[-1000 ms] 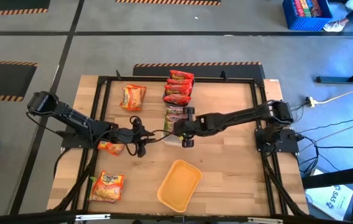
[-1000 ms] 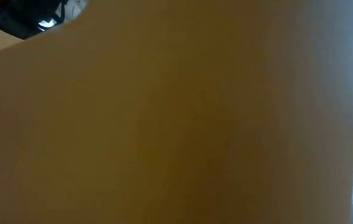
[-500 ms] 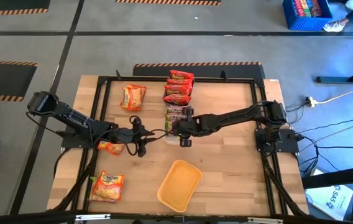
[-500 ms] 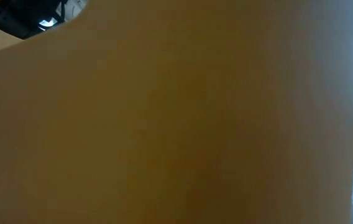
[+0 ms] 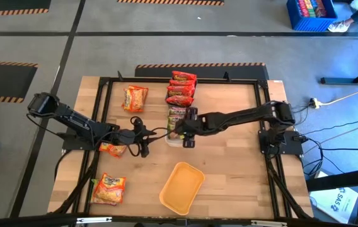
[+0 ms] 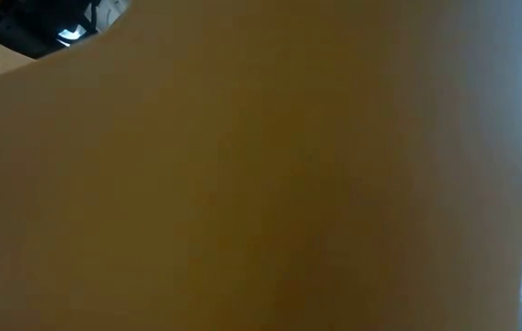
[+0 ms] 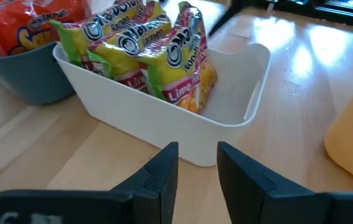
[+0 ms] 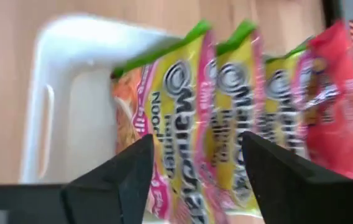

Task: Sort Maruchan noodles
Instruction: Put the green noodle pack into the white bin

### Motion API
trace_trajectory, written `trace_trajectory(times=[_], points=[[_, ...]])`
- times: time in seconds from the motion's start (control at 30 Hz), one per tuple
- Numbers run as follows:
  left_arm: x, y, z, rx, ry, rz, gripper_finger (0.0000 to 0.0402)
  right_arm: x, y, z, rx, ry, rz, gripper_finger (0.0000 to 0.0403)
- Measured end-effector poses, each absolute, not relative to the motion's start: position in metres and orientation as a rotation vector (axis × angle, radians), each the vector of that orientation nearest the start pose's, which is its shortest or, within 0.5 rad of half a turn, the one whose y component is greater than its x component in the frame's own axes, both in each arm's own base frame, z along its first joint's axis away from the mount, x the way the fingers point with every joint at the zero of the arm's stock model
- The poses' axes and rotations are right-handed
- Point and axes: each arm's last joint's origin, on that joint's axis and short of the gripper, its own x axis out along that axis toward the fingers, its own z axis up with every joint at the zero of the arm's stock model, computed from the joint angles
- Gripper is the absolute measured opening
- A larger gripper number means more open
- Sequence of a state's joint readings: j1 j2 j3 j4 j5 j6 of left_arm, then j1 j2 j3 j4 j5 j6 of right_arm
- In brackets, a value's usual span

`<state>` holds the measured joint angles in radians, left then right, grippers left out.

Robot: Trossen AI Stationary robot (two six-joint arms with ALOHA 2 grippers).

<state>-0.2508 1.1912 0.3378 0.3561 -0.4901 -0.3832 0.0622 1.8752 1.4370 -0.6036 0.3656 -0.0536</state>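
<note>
The right tool (image 8: 192, 168) hangs over the white tray (image 7: 164, 118), fingers parted around nothing, green-and-yellow noodle packets (image 8: 214, 118) standing inside. A packet could be snagged and tipped out if the lift is crooked. The left tool (image 7: 196, 171), narrowly parted and empty, waits beside that tray. Loose packets (image 5: 108, 188) lie on the tabletop (image 5: 229, 170); the orange tray (image 5: 181, 186) blocks the low view.

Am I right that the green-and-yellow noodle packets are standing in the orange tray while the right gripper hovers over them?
Not quite: the packets stand in the white tray, as the left wrist view shows. The orange tray is empty. The right gripper does hover over them.
</note>
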Motion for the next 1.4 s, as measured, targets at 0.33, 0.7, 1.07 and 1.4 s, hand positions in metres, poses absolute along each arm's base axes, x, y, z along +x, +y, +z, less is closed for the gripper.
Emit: trace_trajectory(times=[0.33, 0.7, 1.07, 1.4], points=[[0.22, -0.036, 0.176, -0.17, 0.392, 0.25, 0.0187, 0.354, 0.045, 0.282, -0.244, 0.902, -0.144, 0.0238], [0.24, -0.05, 0.231, -0.13, 0.559, 0.157, 0.0208, 0.335, 0.086, 0.244, -0.151, 0.567, 0.187, 0.0239], [0.204, -0.112, 0.273, -0.359, 0.903, 0.046, 0.0208, 0.324, 0.138, 0.244, -0.034, 0.144, 0.42, 0.0239], [0.169, -0.135, 0.27, -0.765, 1.344, 0.07, 0.0208, 0.326, 0.172, 0.22, 0.02, 0.103, 0.469, 0.0239]])
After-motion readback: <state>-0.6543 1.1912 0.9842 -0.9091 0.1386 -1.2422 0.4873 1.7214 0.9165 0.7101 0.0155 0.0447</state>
